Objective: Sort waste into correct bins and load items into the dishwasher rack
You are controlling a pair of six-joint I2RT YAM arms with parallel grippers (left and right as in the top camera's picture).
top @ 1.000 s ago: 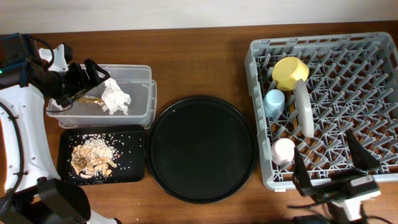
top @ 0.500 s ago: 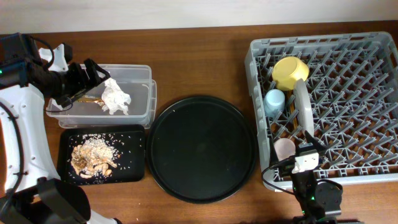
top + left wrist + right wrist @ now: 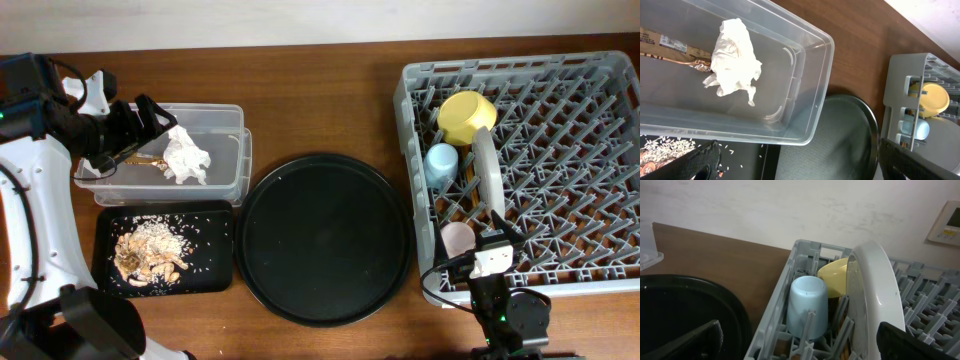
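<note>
Nearest the robot, at the front rim of the large square grey plastic rack (image 3: 600,283), the right hand (image 3: 800,347) sat low with its fingers spread and nothing between them, looking in among the pegs. Just beside it in the rack's front-left corner stood the small white cup with a pink inside (image 3: 457,238). On the left of the brown wooden table (image 3: 330,95), the flat black rectangular tray (image 3: 215,262) held the beige crumbly food scraps (image 3: 150,255), and the large round black tray (image 3: 325,240) lay bare between it and the rack. Further back, the pale grey-white round plate (image 3: 875,295) stood on edge, with the small light-blue cup (image 3: 808,305) mouth-down beside it and the yellow bowl (image 3: 466,115) behind. Across the table, the left hand (image 3: 810,162) hovered spread and empty over the clear plastic rectangular tub (image 3: 812,100), where the crumpled white tissue (image 3: 732,55) lay on the shiny gold wrapper strip (image 3: 670,50). Judging by this, the waste was sorted and the loading step was close to its end. The brown wooden chopsticks could not be made out with certainty; a brownish shape between cup and plate may have been them. The next move called for confirming them, then lifting both hands clear without knocking the plate.
</note>
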